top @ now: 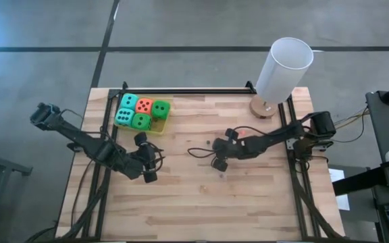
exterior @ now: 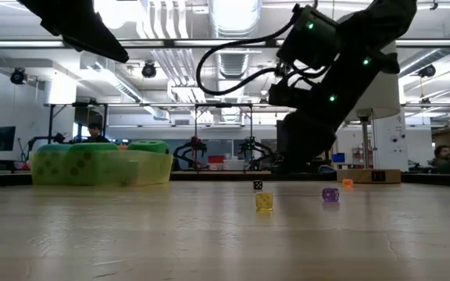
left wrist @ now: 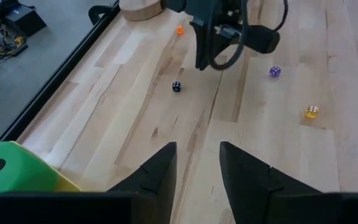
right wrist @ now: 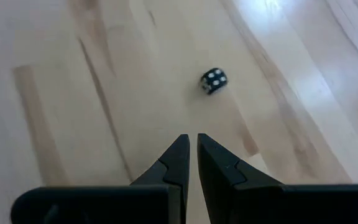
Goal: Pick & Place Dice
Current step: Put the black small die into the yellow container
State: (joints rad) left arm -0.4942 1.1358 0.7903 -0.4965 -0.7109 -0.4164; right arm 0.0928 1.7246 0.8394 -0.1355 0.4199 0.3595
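Reaching for the small black white-pipped die (right wrist: 213, 81)
Right gripper (right wrist: 192, 149), nearly clenched and empty, must part its fingers; die at one o'clock.

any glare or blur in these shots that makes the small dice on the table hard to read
Right wrist view: bright glare streaks the table beside the black die, which looks slightly soft though its white pips show. Low view: ceiling lights blow out, the arms are dark silhouettes, and the yellow die and purple die are too small to read pips. Left wrist view: even light, small dice sharp but tiny.
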